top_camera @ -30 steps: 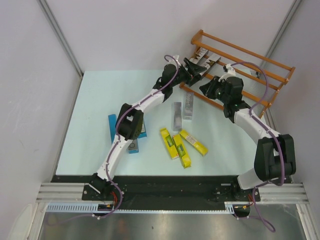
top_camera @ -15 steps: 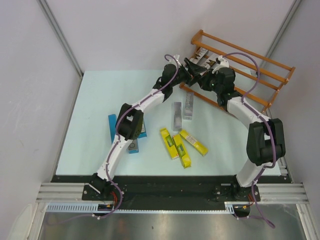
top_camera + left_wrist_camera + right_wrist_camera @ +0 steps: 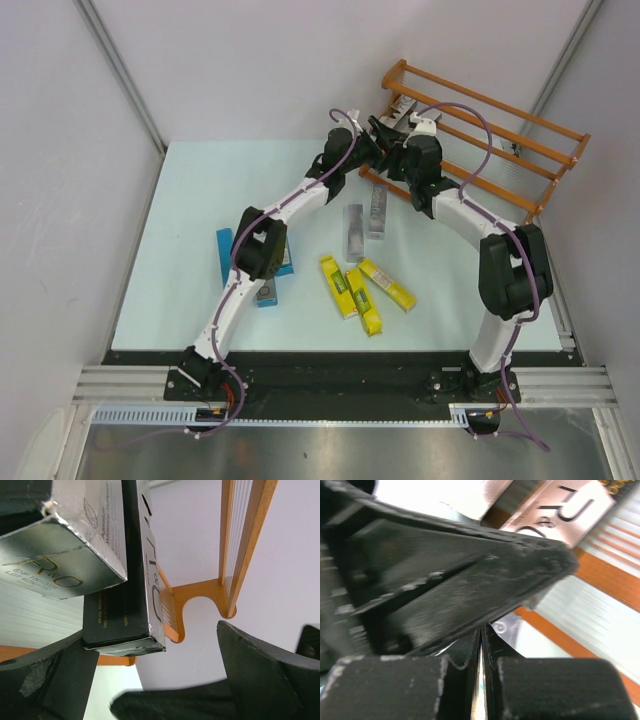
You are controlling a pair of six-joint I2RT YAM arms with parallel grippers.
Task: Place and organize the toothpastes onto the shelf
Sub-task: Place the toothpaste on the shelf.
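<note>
Two silver-grey toothpastes (image 3: 75,545) lie on the shelf (image 3: 500,108), at its 9 o'clock end. The left end effector (image 3: 150,641) gapes open there, one carton's end close to a finger. The right end effector (image 3: 481,660), just beside it, has its fingers pressed together. Toward 6 o'clock, yellow cartons (image 3: 345,288) lie on the table (image 3: 200,190).

Right claw (image 3: 481,652) closed, silver carton (image 3: 572,505), orange shelf rails (image 3: 607,577)

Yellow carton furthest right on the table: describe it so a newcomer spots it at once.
On the pale table, three yellow cartons lie nearer the arm bases than two silver cartons. Yours is the rightmost yellow carton, splayed more diagonally than its two parallel neighbours.
</note>
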